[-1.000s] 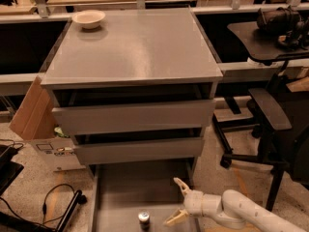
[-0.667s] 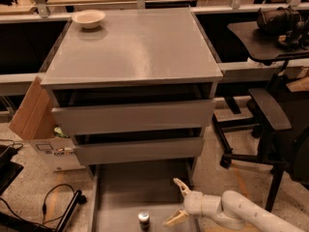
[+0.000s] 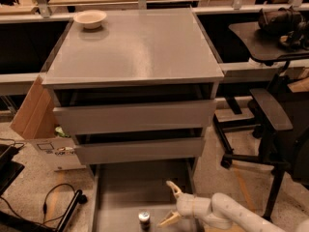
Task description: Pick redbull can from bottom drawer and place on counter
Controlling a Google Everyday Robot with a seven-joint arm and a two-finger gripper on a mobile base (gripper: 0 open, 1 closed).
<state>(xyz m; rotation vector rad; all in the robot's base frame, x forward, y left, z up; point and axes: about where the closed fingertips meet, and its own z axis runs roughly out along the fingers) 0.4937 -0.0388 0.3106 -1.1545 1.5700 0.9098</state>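
The redbull can (image 3: 144, 221) stands upright on the floor of the pulled-out bottom drawer (image 3: 120, 192), near the picture's lower edge; only its shiny top and upper body show. My gripper (image 3: 170, 204) reaches in from the lower right on a white arm. Its two cream fingers are spread open and empty, just right of the can and apart from it. The counter (image 3: 135, 47) is the grey cabinet top above, with a cream bowl (image 3: 90, 19) at its far left corner.
Two closed drawers (image 3: 135, 117) sit above the open one. A cardboard box (image 3: 36, 115) leans at the cabinet's left. Black cables (image 3: 53, 202) lie on the floor at left. A black office chair (image 3: 270, 115) stands at right.
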